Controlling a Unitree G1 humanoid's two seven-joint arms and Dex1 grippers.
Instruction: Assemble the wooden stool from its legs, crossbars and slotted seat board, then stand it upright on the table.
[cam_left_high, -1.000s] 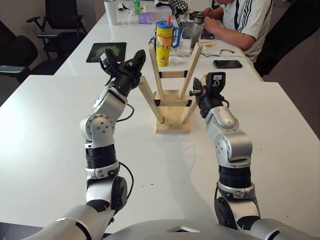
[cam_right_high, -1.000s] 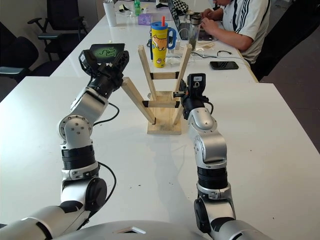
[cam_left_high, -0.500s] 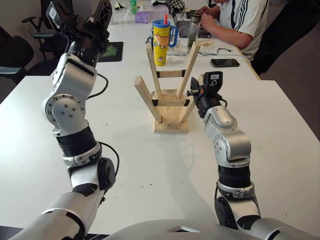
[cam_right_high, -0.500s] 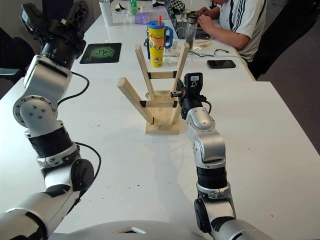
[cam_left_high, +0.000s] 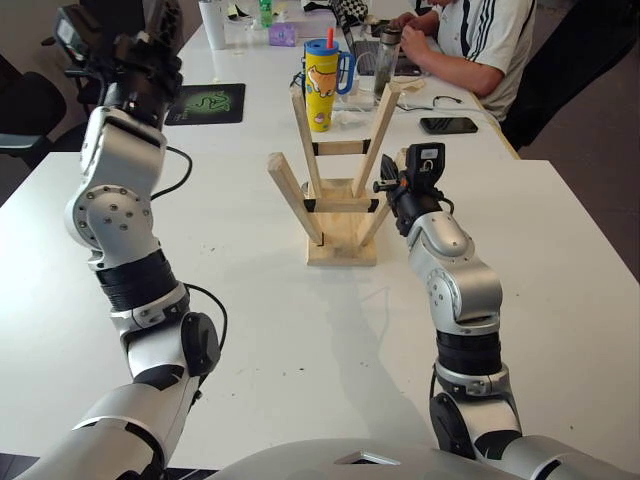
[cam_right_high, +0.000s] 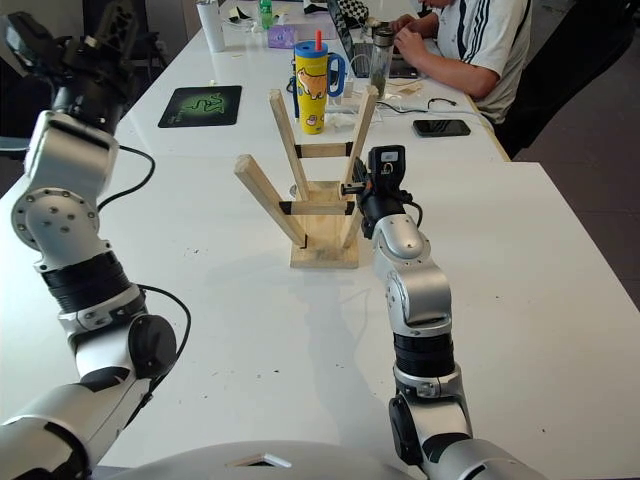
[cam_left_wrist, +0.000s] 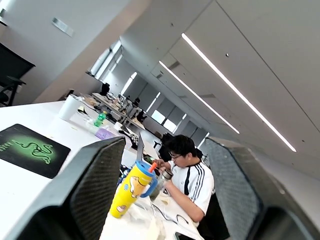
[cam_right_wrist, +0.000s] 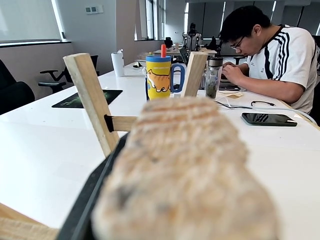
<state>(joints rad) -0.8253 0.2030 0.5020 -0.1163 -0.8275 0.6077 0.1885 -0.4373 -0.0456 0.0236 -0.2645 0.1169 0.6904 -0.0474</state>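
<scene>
Wooden stool stands upside down on the counter, seat board down, touching the right claw; I cannot tell that claw's grip. Yellow tumbler stands beyond that claw. The left claw, spread, has lifted off the splayed leg and is now high, well apart.

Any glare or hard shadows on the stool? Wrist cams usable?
Left eye view: even light, no glare on the stool; its soft shadow falls on the table toward the robot. Left wrist view: tilted, bright ceiling strips, open left gripper framing the cup. Right wrist view: a tan shape close to the lens covers the lower foreground.
</scene>
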